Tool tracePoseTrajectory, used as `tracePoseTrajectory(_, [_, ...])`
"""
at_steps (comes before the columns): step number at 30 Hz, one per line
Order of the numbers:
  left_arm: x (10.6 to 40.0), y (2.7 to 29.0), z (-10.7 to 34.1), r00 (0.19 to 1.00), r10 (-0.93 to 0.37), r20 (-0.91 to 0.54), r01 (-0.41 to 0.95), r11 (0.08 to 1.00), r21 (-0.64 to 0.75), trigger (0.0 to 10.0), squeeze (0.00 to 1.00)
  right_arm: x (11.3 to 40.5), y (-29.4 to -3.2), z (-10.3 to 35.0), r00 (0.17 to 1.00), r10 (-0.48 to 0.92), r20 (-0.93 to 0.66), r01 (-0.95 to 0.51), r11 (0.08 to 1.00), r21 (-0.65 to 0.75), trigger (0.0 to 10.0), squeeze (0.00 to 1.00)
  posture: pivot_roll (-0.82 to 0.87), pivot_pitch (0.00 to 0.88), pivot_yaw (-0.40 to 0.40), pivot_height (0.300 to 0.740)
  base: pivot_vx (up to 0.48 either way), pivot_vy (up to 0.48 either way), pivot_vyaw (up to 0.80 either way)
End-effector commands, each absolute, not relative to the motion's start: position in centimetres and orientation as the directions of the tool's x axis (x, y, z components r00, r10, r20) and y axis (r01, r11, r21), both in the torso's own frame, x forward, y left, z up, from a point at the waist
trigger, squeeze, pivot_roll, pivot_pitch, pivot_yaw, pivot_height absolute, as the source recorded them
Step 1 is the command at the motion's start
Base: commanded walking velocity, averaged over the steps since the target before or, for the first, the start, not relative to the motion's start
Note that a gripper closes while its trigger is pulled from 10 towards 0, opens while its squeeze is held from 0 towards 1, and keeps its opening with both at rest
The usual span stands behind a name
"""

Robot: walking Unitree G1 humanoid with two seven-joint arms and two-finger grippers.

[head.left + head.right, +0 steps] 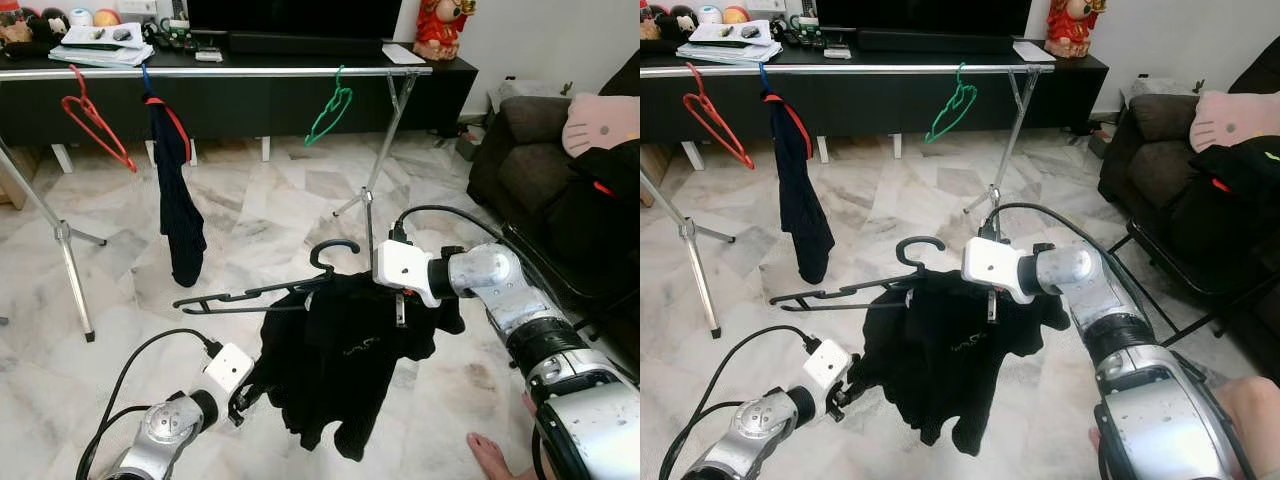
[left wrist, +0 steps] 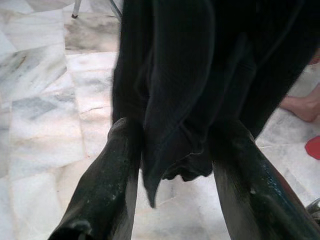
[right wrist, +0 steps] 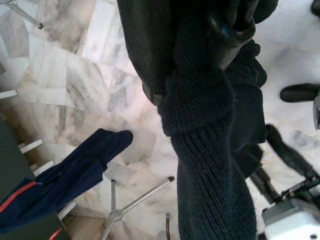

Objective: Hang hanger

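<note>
Black hanger [image 1: 250, 293] with black garment [image 1: 340, 360] held mid-air short of rack rail [image 1: 250, 71], right claw [image 1: 400, 305] clamped on garment's top, left claw [image 2: 170, 165] open around hem, open floor [image 1: 260, 200] between, right fingertips buried in fabric.

The black garment [image 1: 345, 360] I'm holding looks like soft matt knit, and my right wrist view shows a chunky ribbed weave on its sleeve. The black hanger [image 1: 262, 290] poking out of it is smooth, probably plastic. My left gripper [image 2: 175, 170] has fingers [image 2: 107, 175] with a slightly shiny, scuffed black finish. Under the garment the floor [image 1: 120, 340] is polished marble tile, pretty glossy. Beyond it, the rack rail [image 1: 220, 71] looks like bare shiny metal.
</note>
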State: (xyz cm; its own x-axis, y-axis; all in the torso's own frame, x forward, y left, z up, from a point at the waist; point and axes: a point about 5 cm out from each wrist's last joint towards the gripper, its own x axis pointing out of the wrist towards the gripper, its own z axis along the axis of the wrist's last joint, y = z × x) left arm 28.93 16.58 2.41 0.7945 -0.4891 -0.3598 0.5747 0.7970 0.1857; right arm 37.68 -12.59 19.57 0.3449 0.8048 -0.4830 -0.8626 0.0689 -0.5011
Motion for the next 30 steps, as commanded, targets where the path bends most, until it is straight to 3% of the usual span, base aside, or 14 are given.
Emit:
tracePoseTrajectory(1, [28.83,16.57,2.07,0.796,-0.48,-0.368,0.563,0.811,0.159,8.7,0.0,38.01,-12.29,21.57,0.362,0.828,-0.428,-0.832,0.08,-0.549,0.0,0.0,-0.05,0.083,-0.124,0.74,0.0,0.0,0.0])
tracePoseTrajectory(2, [28.86,16.56,2.07,0.799,-0.477,-0.365,0.558,0.815,0.156,7.8,0.0,38.02,-12.29,21.63,0.363,0.829,-0.426,-0.831,0.082,-0.55,0.0,0.0,-0.05,0.084,-0.125,0.74,0.0,0.0,0.0])
tracePoseTrajectory(3, [28.88,16.57,2.07,0.801,-0.475,-0.365,0.555,0.817,0.156,2.8,0.0,38.02,-12.29,21.66,0.363,0.829,-0.425,-0.831,0.082,-0.55,0.0,0.0,-0.05,0.084,-0.125,0.74,0.0,0.0,0.0])
tracePoseTrajectory(4, [28.92,16.61,2.08,0.804,-0.47,-0.363,0.55,0.821,0.155,0.4,0.0,38.03,-12.27,21.71,0.363,0.83,-0.423,-0.831,0.083,-0.551,0.0,0.0,-0.05,0.084,-0.125,0.74,0.0,0.0,0.0])
tracePoseTrajectory(5, [28.95,16.64,2.1,0.807,-0.468,-0.36,0.546,0.823,0.154,0.0,0.0,38.03,-12.27,21.74,0.363,0.83,-0.422,-0.83,0.083,-0.551,0.0,0.0,-0.05,0.085,-0.126,0.74,0.0,0.0,0.0])
tracePoseTrajectory(30, [29.02,16.63,2.07,0.809,-0.468,-0.356,0.541,0.83,0.139,0.0,0.0,38.18,-12.5,21.47,0.391,0.819,-0.42,-0.827,0.112,-0.551,0.0,0.0,-0.05,0.082,-0.124,0.74,0.0,0.0,0.0])
